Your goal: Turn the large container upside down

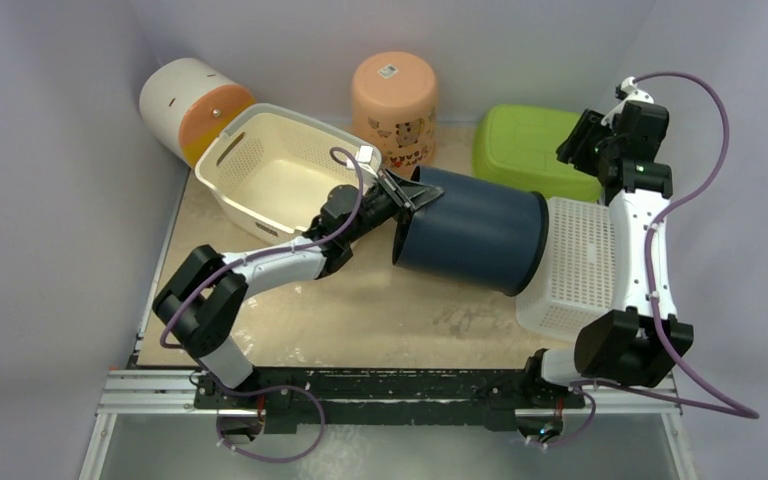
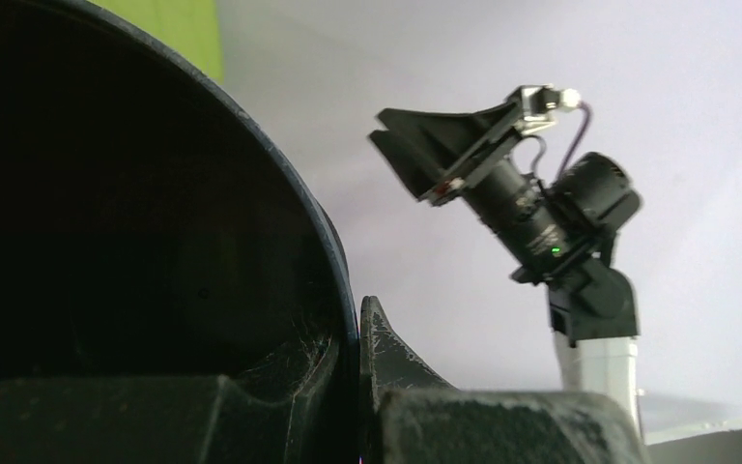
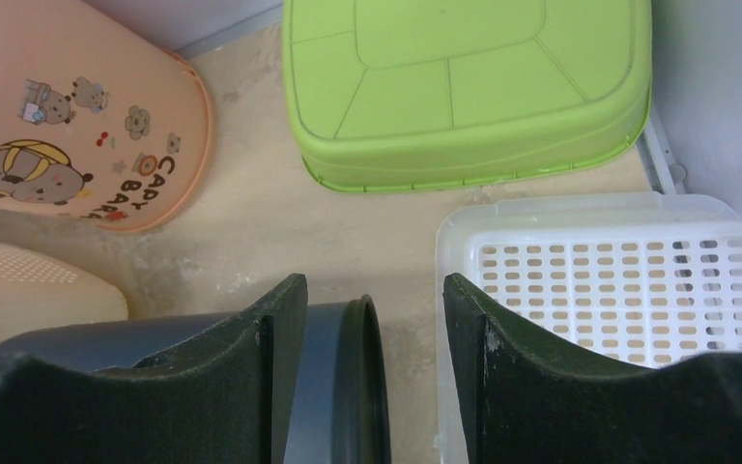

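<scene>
The large dark blue container (image 1: 472,231) lies on its side, off the table, its right end over a white perforated basket (image 1: 582,262). My left gripper (image 1: 401,190) is shut on the rim at its left end. In the left wrist view one finger is inside the dark hollow (image 2: 135,242) and the other outside, with the gripper (image 2: 359,311) pinching the wall. My right gripper (image 1: 582,138) is open and empty, raised at the back right. From its wrist view it (image 3: 375,324) looks down on the container's right end (image 3: 348,387).
An upside-down peach bucket (image 1: 395,105) and an upside-down green tub (image 1: 530,150) stand at the back. A cream basket (image 1: 275,170) and a white cylinder with an orange end (image 1: 190,105) sit at the back left. Bare table lies in front.
</scene>
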You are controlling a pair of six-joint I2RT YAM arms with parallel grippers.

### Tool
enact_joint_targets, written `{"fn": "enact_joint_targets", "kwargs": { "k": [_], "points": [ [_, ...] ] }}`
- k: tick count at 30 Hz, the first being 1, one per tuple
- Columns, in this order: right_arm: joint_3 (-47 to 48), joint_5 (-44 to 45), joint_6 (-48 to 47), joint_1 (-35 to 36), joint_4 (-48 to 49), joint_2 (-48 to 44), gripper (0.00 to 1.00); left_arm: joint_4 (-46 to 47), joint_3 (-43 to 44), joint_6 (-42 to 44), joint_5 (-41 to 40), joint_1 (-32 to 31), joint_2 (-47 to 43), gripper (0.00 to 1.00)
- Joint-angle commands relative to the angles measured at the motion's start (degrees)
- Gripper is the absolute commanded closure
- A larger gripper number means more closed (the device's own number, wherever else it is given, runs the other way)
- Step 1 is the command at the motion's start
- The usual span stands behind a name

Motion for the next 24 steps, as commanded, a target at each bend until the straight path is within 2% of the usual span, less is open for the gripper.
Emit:
{"fn": "enact_joint_targets", "kwargs": {
  "k": [1, 7, 17, 24],
  "points": [
    [-0.88, 1.09, -0.65, 0.16, 1.50, -3.04, 0.42, 19.30, -0.07, -3.99, -1.25, -0.38, -1.43, 1.00],
    [-3.78, 1.89, 0.00, 0.07, 0.20, -5.14, 0.43, 12.84, -2.38, 1.05, -1.19, -0.26, -2.57, 1.00],
    [-15.24, 5.73, 0.77, 0.03, -3.45, -11.90, 0.43, -11.26, -0.67, 15.40, -3.09, 0.46, -5.68, 1.00],
    [-20.08, 4.90, 1.67, 0.03, -5.35, -15.48, 0.43, -18.94, -1.47, 18.78, -4.45, 1.44, -3.57, 1.00]
  ]
}}
